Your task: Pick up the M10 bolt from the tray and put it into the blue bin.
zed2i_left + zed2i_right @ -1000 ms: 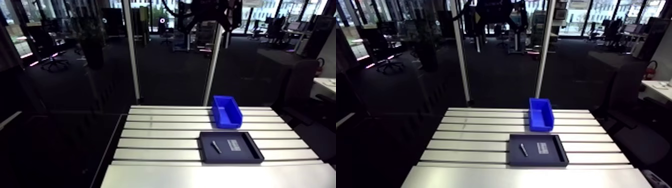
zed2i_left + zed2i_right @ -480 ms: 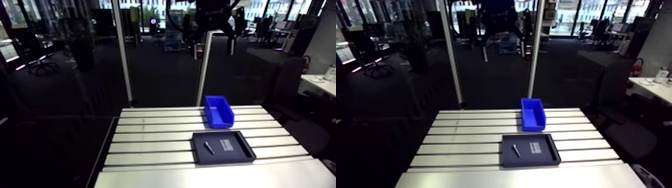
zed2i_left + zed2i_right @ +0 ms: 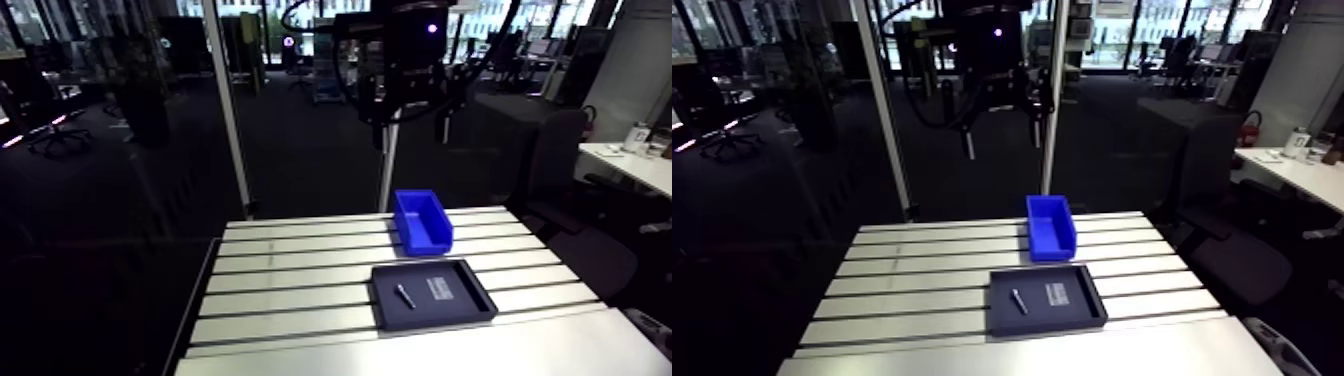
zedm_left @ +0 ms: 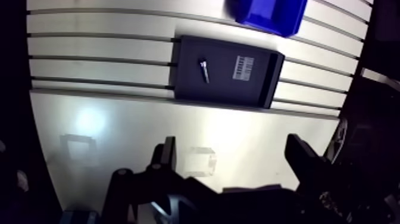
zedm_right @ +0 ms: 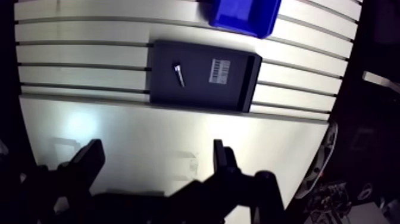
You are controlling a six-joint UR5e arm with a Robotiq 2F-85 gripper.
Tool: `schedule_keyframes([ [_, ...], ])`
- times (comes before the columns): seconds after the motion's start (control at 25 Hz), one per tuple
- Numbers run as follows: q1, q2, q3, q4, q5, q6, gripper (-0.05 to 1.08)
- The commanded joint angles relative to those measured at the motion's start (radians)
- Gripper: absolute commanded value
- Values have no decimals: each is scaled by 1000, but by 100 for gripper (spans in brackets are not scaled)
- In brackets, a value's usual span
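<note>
The viewpoint and the gripper are shifting since earlier, while the bolt [image 5: 178, 74] is lying unmoved in the tray [image 5: 196, 94], well ahead of the gripper [image 5: 156, 156], whose empty fingers [image 5: 89, 161] are standing spread, the bolt's long axis pointing roughly away from them.

I can read no word, number or brand from here. The one marking I see is a white label [image 4: 244, 64] lying flat on the floor of the tray [image 4: 223, 89]. In the wrist view it carries a row of dark bars, like a barcode, but they are too small for me to make out. In the arm view the label shows only as a pale patch on the dark tray.
</note>
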Motion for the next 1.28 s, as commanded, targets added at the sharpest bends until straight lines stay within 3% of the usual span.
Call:
schedule_keyframes([
  [0.04,-44,0,98,-97,50,-86,1],
  [0.92,-75,17,396,-407,53,-251,1],
  [1.28,-98,19,454,-485,65,-270,1],
])
